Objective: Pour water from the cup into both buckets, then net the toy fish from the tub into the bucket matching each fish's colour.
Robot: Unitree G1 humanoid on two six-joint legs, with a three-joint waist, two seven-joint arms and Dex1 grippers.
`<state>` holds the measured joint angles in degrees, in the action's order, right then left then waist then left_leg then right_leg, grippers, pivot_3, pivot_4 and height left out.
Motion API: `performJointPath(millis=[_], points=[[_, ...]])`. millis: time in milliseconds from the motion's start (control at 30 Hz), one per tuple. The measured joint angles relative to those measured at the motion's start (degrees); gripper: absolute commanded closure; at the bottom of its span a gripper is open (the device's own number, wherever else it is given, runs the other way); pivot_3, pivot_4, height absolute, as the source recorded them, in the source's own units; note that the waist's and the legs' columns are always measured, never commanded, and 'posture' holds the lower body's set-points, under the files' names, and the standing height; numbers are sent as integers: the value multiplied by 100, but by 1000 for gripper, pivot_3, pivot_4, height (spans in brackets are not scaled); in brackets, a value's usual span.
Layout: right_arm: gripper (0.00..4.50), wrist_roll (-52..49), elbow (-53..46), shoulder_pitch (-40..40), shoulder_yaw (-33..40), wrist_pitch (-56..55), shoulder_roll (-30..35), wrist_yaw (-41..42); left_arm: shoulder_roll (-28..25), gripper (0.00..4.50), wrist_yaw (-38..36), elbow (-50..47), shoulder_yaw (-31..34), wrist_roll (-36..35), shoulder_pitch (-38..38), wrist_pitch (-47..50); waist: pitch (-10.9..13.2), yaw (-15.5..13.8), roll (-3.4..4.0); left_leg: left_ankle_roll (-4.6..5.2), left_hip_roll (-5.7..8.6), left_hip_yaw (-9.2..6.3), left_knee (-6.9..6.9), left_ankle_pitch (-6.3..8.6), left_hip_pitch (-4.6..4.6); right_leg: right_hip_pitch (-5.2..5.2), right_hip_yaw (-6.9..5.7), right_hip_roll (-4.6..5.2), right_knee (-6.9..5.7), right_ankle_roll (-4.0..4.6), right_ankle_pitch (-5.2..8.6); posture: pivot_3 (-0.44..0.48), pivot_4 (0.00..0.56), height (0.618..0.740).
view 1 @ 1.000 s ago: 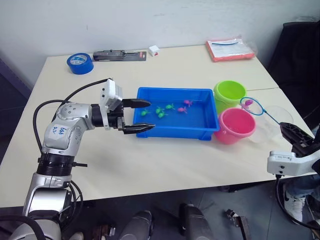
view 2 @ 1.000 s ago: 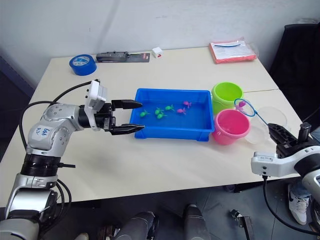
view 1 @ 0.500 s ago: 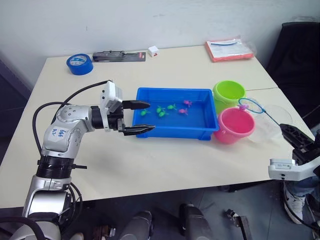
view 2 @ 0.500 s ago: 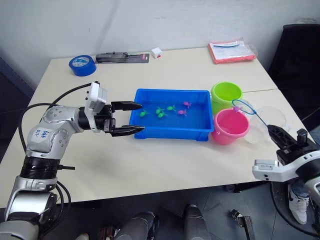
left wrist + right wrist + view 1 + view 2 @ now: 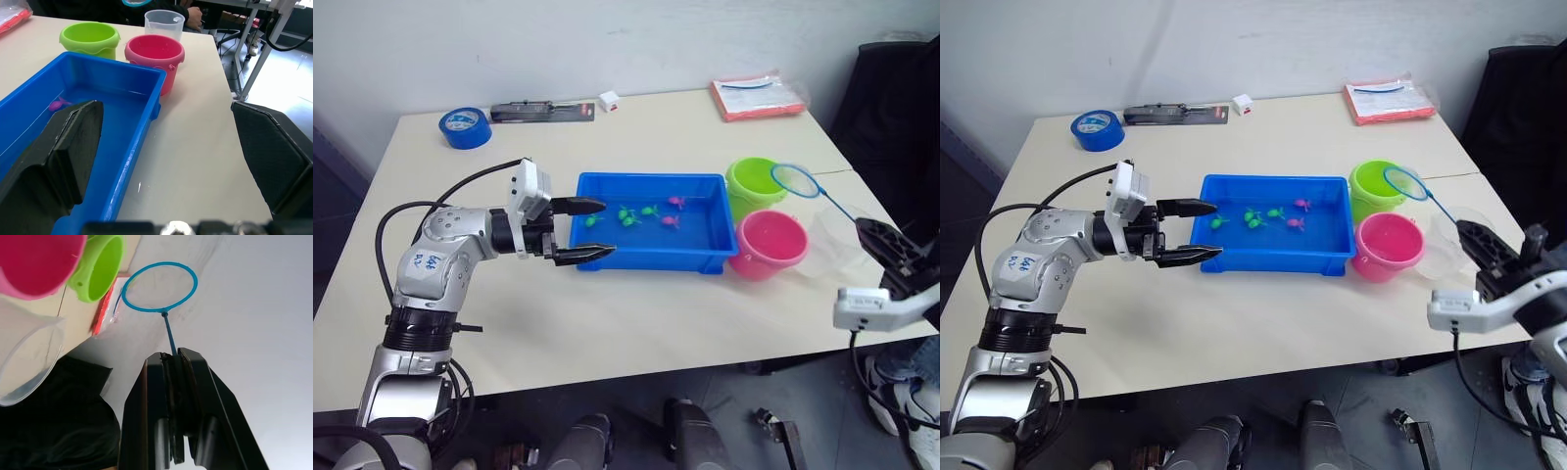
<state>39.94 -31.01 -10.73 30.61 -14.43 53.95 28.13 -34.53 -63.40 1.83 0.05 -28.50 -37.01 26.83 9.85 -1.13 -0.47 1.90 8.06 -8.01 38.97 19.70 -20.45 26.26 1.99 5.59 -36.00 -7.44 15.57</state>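
Sitting at the middle of the pale surface [image 5: 636, 313], a blue tub [image 5: 649, 262] holds shallow water and several toy fish [image 5: 646, 212], green ones toward its left half and pink ones toward its right half. Left end effector [image 5: 591, 230]: fingers spread wide apart and empty, hovering at the tub's left end, one finger over the rim and the other just in front of the near wall. Green bucket [image 5: 756, 182]: just beside the tub's right end, at the far corner. Pink bucket [image 5: 769, 245]: touching or nearly touching the tub's right end, at the near corner, in front of the green bucket. Clear cup [image 5: 832, 235]: right of the pink bucket, a little water in its bottom as seen from the right wrist. Right end effector [image 5: 173, 363]: fingers clamped together on the thin handle of the net [image 5: 795, 179], whose blue hoop hangs in the air over the right rim of the green bucket, mesh empty. Blue tape roll [image 5: 463, 127]: well apart from the tub, at the far left corner.
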Motion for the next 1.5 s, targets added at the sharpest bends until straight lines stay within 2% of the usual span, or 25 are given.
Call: performJointPath(millis=[67, 133, 233, 300, 467, 567, 733, 1000, 1133, 1300, 1500], points=[[3715, -576, -3, 329, -306, 365, 20, 459, -25, 0, 22, -12, 35, -3, 23, 2, 0, -4, 0, -4, -10, 0, 0, 7, 1, 0, 0, 0, 3, 0, 0, 0, 150, 740], [3715, -1214, -76, 1017, -690, 1125, -121, 936, -46, 0, 80, -31, 108, -3, 59, 13, 1, 5, 0, -4, -13, 2, 6, 10, 0, 0, 0, 2, 4, 1, 0, 0, 150, 740], [3715, -2356, -452, 2209, -1359, 3159, -480, 1751, -176, 0, 213, -105, 157, 12, 101, 101, 1, 32, -1, -9, -26, 0, 8, 17, -1, 0, -3, -1, 8, 3, -1, 0, 150, 740], [3715, -2879, -665, 2689, -1722, 4525, -597, 2101, -261, 0, 254, -118, 190, 12, 140, 147, 1, 25, -1, -9, -29, -3, 8, 21, -3, 3, -4, -3, 1, 7, 1, 0, 150, 740], [3715, -3925, -711, 4279, -2224, 8387, -1151, 2213, -411, 0, 411, -194, 347, 9, 308, 263, 1, -16, -1, -4, -24, -1, 17, 24, -16, 14, -5, 2, 3, 11, -1, 0, 150, 740], [3715, -4496, -549, 5020, -2432, 10056, -1334, 2141, -454, 0, 480, -319, 404, 7, 415, 289, 1, -27, 0, -4, -24, -4, 15, 25, -20, 17, -9, 3, 1, 13, -1, 0, 150, 740], [3715, -5378, 270, 5251, -2460, 10657, -1335, 1936, -498, 0, 595, -610, 517, -40, 623, 370, 0, -23, -1, 4, -21, -2, 15, 29, -24, 16, -10, 7, 0, 14, -3, 0, 150, 740], [3715, -7262, 1254, 5547, -2497, 10666, -599, 991, -583, 0, 726, -906, 642, -71, 859, 517, 1, -16, -1, 5, -23, 0, 14, 30, -30, 24, -12, 6, 2, 14, -3, 0, 150, 740], [3715, -8468, 1938, 5772, -2682, 10666, -342, 277, -592, 0, 764, -1050, 670, -85, 902, 540, 1, -12, -1, 5, -24, 3, 13, 30, -30, 25, -11, 6, 5, 14, -3, 0, 150, 740], [3715, -9967, 2993, 6379, -3293, 10658, -217, -1069, -590, 0, 897, -1243, 703, -133, 1076, 586, 1, -16, -1, 5, -26, 3, 12, 30, -35, 29, -12, 6, 8, 14, -3, 0, 150, 740], [3715, -10965, 3741, 6811, -3790, 10663, -122, -2093, -600, 0, 1042, -1454, 846, -212, 1253, 686, 1, -21, -1, 6, -25, 0, 17, 31, -54, 38, -17, 6, 11, 13, -4, 0, 150, 740]])
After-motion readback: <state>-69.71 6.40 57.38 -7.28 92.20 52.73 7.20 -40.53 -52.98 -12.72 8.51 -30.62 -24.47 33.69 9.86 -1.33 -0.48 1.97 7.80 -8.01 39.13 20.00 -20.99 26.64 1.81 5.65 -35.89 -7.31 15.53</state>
